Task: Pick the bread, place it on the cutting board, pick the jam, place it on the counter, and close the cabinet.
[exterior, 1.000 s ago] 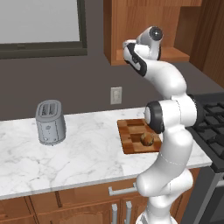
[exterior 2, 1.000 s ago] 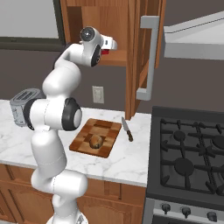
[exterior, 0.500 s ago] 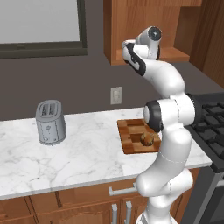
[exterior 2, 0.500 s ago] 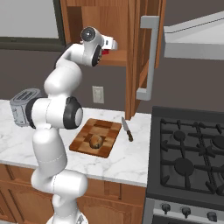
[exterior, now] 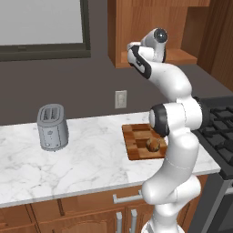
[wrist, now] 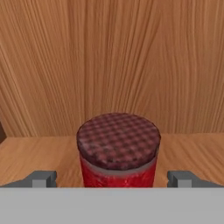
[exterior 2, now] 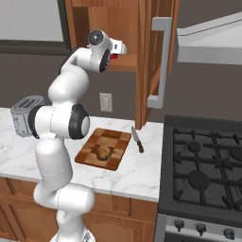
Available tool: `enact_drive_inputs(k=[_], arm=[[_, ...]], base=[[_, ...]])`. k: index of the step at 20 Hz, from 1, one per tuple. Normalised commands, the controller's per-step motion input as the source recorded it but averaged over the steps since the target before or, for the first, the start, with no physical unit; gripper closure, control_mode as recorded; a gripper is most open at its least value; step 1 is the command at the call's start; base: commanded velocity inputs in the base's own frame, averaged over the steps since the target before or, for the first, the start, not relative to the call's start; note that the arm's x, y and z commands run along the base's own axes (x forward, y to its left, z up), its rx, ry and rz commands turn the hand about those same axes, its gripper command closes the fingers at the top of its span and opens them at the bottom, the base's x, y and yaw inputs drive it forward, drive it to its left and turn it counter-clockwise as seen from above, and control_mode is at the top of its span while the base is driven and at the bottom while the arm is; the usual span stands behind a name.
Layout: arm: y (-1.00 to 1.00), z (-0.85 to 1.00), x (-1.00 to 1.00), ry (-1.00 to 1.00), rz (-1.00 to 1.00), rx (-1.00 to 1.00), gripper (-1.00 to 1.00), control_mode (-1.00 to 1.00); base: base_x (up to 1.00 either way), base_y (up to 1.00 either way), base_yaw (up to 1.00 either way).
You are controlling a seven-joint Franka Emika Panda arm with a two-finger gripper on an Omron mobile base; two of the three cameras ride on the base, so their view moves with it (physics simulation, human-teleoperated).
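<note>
In the hand view the jam, a red jar with a dark checked lid, stands upright on the wooden cabinet shelf. My gripper is open, with one fingertip on each side of the jar and a gap to it on both sides. From the right base view the hand reaches into the open cabinet, and a bit of the red jam shows at it. The bread lies on the checkered cutting board on the counter.
The cabinet door stands open toward me with its long silver handle. A knife lies right of the board. A toaster stands at the counter's left, and a stove at the right.
</note>
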Motion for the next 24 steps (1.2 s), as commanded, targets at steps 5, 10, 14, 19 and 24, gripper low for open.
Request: enact_drive_inputs(k=[5, 10, 14, 19, 24], arm=[[0.00, -0.01, 0.04, 0.00, 0.00, 0.00, -1.00, -1.00], [0.00, 0.00, 0.18, 0.00, 0.00, 0.00, -1.00, -1.00], [0.00, 0.00, 0.24, 0.00, 0.00, 0.00, -1.00, -1.00], [0.00, 0.00, 0.23, 0.00, 0.00, 0.00, 1.00, -1.00], [0.00, 0.00, 0.01, 0.00, 0.00, 0.00, 1.00, -1.00]], base=[[0.00, 0.00, 0.00], [0.00, 0.00, 0.00], [0.00, 0.00, 0.00], [0.00, 0.00, 0.00], [0.00, 0.00, 0.00]])
